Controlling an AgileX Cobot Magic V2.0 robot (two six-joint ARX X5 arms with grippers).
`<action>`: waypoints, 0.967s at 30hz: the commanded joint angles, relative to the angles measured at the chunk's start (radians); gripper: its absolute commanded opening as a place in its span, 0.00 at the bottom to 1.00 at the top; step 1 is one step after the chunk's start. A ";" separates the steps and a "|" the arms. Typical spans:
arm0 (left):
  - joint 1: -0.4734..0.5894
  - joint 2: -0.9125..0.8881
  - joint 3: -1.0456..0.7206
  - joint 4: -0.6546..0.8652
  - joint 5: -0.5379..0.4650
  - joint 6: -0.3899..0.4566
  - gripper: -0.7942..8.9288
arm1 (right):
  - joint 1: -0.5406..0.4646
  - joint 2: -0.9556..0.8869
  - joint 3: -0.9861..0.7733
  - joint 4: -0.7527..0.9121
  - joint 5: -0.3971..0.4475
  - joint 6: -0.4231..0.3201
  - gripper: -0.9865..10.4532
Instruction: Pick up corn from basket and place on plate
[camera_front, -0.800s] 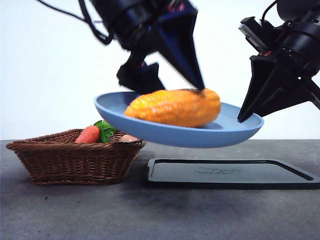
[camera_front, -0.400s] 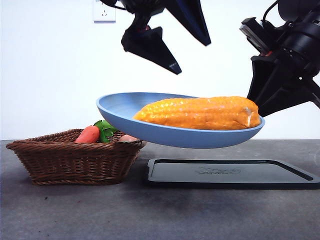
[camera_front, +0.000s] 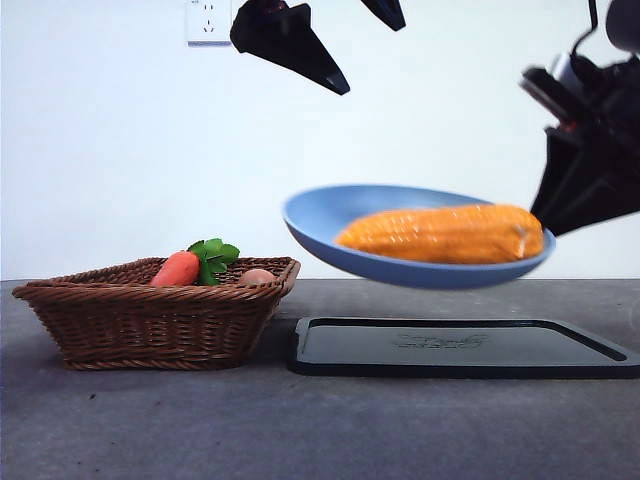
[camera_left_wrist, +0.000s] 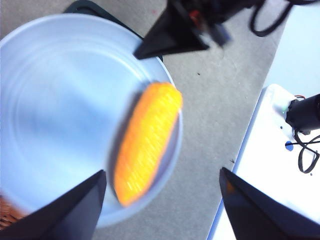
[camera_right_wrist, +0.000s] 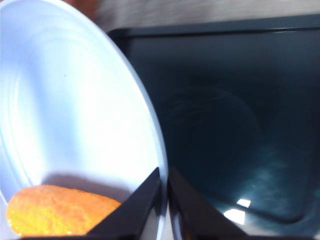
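The plate (camera_left_wrist: 60, 115) looks soft and smeary in the left wrist view, and the picture's edge cuts off 1 side of it. The corn (camera_left_wrist: 147, 140) there is fuzzy too, so its little kernels run together. The basket (camera_left_wrist: 6, 216) shows only as a tiny brown bit in a corner.

In the right wrist view, the corn (camera_right_wrist: 60, 212) is cut off at the edge, and so is the plate (camera_right_wrist: 75, 100). The black tray (camera_right_wrist: 235, 125) runs out of that picture.

In the front view, the right gripper (camera_front: 590, 165) is cut by the side edge. The basket (camera_front: 150, 320) wall hides the lower part of the carrot (camera_front: 177, 268) and the small tan thing (camera_front: 257, 276).
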 joint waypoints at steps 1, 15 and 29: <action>-0.007 0.000 0.044 0.000 -0.001 0.002 0.46 | -0.035 0.076 0.038 0.023 -0.007 0.004 0.09; -0.007 -0.002 0.044 -0.037 -0.002 -0.003 0.46 | -0.086 0.347 0.185 0.023 -0.008 -0.001 0.09; -0.007 -0.002 0.044 -0.042 -0.001 -0.002 0.46 | -0.086 0.382 0.187 -0.012 0.038 -0.015 0.16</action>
